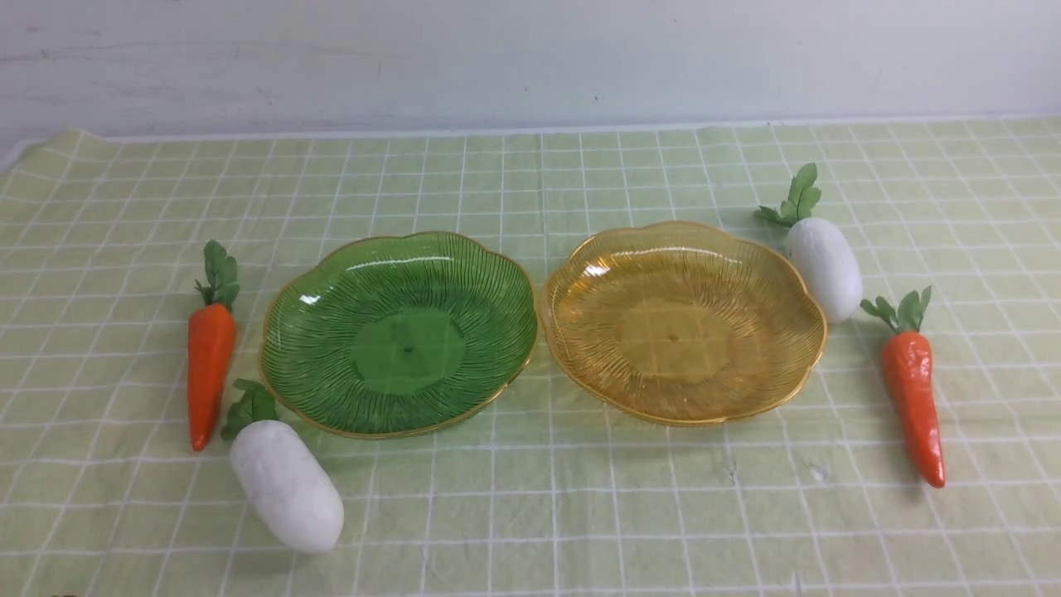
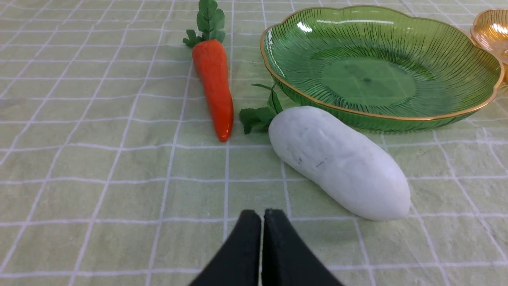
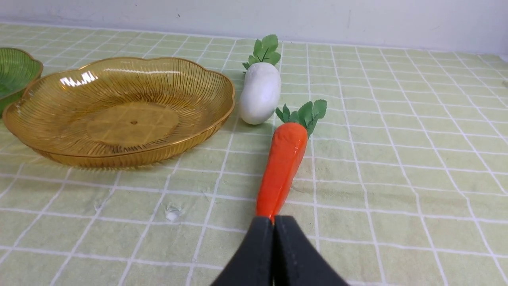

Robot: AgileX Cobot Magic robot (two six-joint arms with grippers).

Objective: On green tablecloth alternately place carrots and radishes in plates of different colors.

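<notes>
Front feed: I've got a pale off-white wall (image 1: 530, 58) across the back, faintly scuffed, with a few dark specks. A thin white table edge (image 1: 414, 131) runs along its foot. The light's soft and even, the shadows short and faint. My right wrist feed shows the same plain wall.

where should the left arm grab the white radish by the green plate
Grip the radish across its thick middle, coming straight down from above. It lies flat on the cloth, slanted, so the jaws should straddle its two long sides. Avoid the leafy end: it sits close to the green plate. The left gripper is shut and must open first.
</notes>
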